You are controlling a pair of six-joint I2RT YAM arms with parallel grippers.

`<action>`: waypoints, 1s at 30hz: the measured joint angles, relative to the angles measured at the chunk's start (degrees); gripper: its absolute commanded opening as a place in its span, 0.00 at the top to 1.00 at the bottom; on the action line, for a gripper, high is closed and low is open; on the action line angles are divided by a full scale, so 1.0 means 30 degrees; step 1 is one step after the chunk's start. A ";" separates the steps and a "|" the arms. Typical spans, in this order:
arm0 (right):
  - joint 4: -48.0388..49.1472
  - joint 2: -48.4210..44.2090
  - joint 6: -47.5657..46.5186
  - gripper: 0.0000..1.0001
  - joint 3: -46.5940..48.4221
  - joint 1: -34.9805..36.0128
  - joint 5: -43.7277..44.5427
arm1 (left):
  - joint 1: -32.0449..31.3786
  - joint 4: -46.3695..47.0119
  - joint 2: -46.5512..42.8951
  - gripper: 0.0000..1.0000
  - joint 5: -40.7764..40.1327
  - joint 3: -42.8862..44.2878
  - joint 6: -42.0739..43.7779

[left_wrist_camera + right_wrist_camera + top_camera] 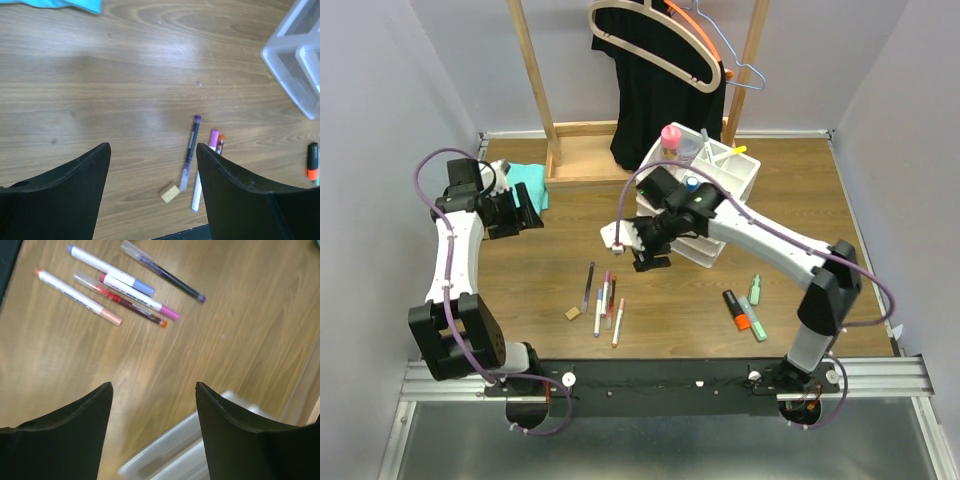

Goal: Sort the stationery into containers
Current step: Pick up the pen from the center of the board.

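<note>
Status: task partly complete. The white organiser (745,185) stands at the far centre of the table (520,290). Its divided top tray already holds the pink-capped bottle (671,140), the blue-capped tube (691,183) and a yellow marker (736,151). Further pale slim items appear to sit in the far compartments, but the top view is too small to count them. Unsorted items: a cluster of slim pens (608,305) lies near the front centre of the table. A dark pen (588,285) lies just beside it on the left, and the tan eraser cube (573,313) sits near the dark pen's lower end. The orange highlighter (735,310) and a green highlighter (754,289) lie well apart from that cluster, in front of the organiser on the right side. The right gripper (648,258) hovers above bare wood between the organiser's front edge and the pen cluster; its jaws stand spread with nothing between them. The left gripper (525,215) hangs beside the teal cloth (532,185), jaws likewise spread and empty. Assessment: neither arm carries anything, so the larger share of the stationery is yet to be picked up, and the pen cluster is the nearest candidate for the right arm
</note>
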 measured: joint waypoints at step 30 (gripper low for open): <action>-0.0758 1.2422 -1.3814 0.62 0.8502 0.4779 0.0357 | 0.5989 -0.1304 -0.3009 0.22 0.1260 -0.1515 0.0765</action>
